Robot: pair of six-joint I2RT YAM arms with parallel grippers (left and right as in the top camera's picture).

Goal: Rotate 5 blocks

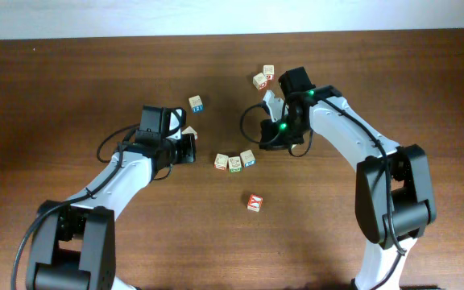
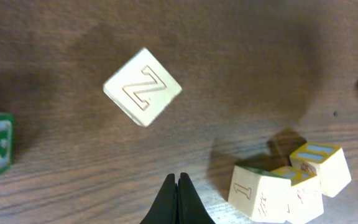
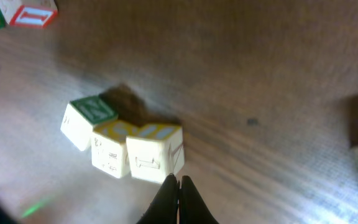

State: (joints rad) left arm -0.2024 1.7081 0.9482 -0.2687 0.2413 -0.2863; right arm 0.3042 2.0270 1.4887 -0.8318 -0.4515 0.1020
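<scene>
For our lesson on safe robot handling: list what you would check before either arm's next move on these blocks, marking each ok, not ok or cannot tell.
1. Left gripper holds nothing: ok.
2. Right gripper holds nothing: ok.
3. Jaws open for a grasp: not ok, both shut.
4. X block stands apart with room around it: ok.
5. Row of three blocks has gaps between them: not ok, they touch.
6. How many rotations are already done: cannot tell.
</scene>
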